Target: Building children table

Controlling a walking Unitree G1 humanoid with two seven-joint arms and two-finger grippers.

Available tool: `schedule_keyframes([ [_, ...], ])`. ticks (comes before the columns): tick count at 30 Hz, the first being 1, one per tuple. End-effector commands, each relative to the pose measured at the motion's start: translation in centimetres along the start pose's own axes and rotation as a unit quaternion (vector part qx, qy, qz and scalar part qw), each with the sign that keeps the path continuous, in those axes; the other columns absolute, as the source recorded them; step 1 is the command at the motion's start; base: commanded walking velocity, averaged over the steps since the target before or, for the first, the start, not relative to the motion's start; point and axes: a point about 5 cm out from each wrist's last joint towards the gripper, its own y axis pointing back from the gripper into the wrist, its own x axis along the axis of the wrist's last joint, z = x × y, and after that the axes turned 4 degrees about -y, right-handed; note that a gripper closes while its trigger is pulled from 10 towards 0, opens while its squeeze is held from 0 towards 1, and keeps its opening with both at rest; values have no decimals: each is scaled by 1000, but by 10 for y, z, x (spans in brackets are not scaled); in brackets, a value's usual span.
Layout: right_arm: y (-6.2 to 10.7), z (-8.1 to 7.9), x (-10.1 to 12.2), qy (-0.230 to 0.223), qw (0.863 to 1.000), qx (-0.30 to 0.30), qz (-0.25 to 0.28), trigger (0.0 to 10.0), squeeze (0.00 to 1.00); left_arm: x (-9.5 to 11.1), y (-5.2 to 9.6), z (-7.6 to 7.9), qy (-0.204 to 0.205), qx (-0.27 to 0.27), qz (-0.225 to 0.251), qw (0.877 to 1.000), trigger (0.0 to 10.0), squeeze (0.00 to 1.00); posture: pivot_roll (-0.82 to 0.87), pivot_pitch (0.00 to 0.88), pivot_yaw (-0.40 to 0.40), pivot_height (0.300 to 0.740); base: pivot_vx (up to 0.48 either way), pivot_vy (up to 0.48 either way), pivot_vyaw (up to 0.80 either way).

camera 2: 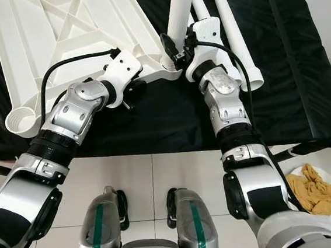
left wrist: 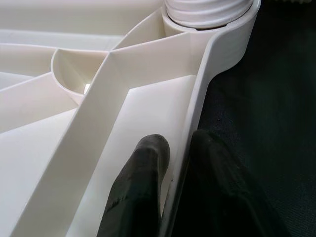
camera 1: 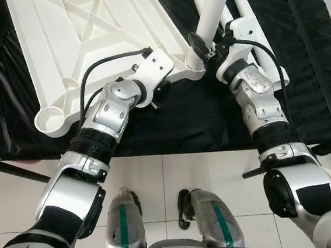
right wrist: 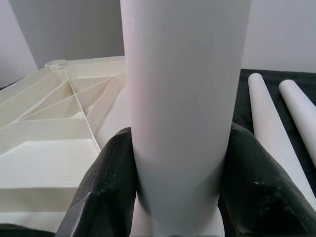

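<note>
I'm pinching the rim wall of the upturned white tabletop [camera 1: 80,32] with my left gripper [left wrist: 170,197], one finger on each side, near one corner. My right gripper [right wrist: 180,182] is clamping the white table leg [camera 1: 215,5], which is standing in the tabletop's corner socket [camera 1: 193,62]. Two more legs [right wrist: 276,128] are lying on the black cloth [camera 1: 200,115] toward the upper right.
</note>
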Motion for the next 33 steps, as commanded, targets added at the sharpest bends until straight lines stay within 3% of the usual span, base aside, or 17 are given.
schedule_keyframes([
  [1,21,15,-44,-32,993,-50,-105,10000,0,18,8,-15,-20,40,34,998,10000,0,78,49,-37,740,0,0,0],
  [8,19,18,-44,-45,991,-62,-107,10000,0,19,8,-15,-22,41,35,998,10000,0,78,50,-37,740,0,0,0],
  [22,7,8,-38,22,994,-20,-109,10000,0,20,8,-15,-22,43,38,998,10000,0,81,49,-42,740,0,0,0],
  [33,17,10,-50,11,992,-33,-122,10000,0,20,9,-14,-22,45,39,998,10000,0,83,51,-45,740,0,0,0],
])
